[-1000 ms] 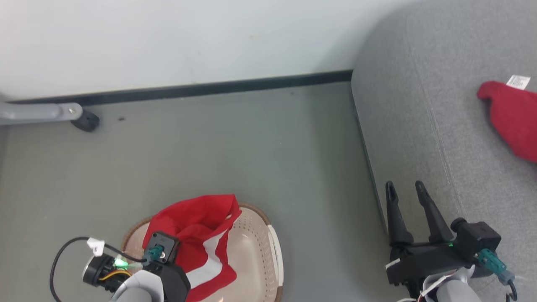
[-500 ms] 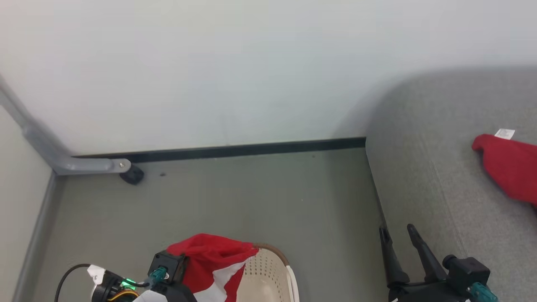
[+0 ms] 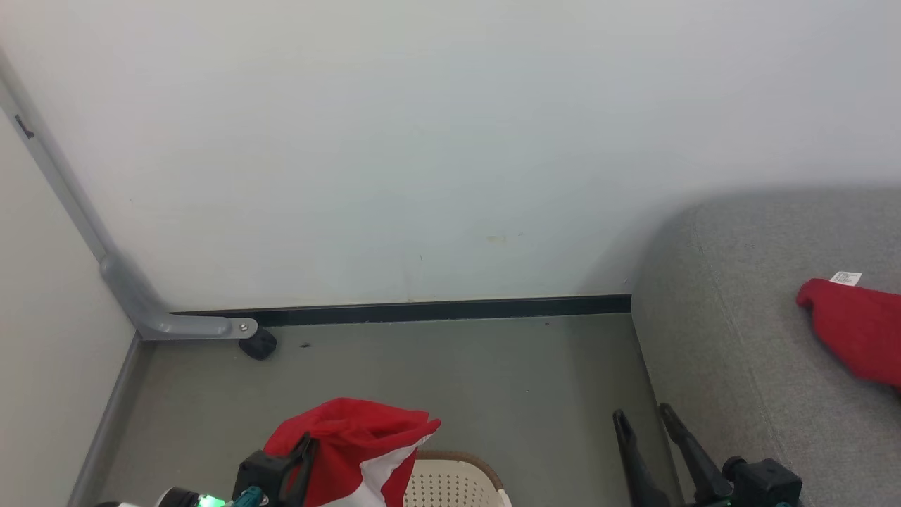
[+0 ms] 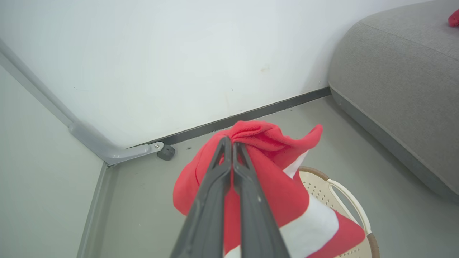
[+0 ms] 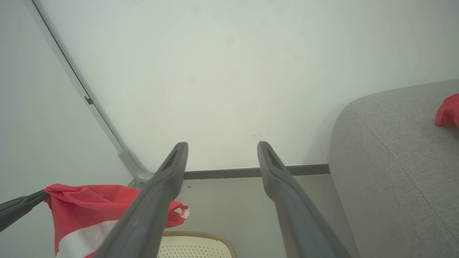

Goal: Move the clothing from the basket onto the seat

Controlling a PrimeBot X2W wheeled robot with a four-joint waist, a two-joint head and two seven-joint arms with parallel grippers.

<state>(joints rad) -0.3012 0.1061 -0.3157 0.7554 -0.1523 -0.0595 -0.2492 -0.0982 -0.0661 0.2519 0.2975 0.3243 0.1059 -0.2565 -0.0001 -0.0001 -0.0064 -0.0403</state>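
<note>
- Left gripper (image 4: 229, 141) pinched tight on soft red-and-white clothing (image 4: 272, 186), hanging lengthwise down above the perforated cream basket (image 4: 353, 206)
- Right gripper (image 5: 222, 144) spread wide, holding nothing, near the grey fabric seat (image 3: 739, 338)

The head camera is looking forward and down at the wall (image 3: 422, 141), the floor (image 3: 457, 366) and the seat (image 3: 739, 338) at the right. The left wrist camera is riding close behind the left claw (image 4: 231, 143), facing the far left corner. The right wrist camera is sighting along the right claw (image 5: 222, 145) at the wall. All three are sharing the skirting (image 3: 436, 308), the basket (image 3: 457, 486) and the seat.
</note>
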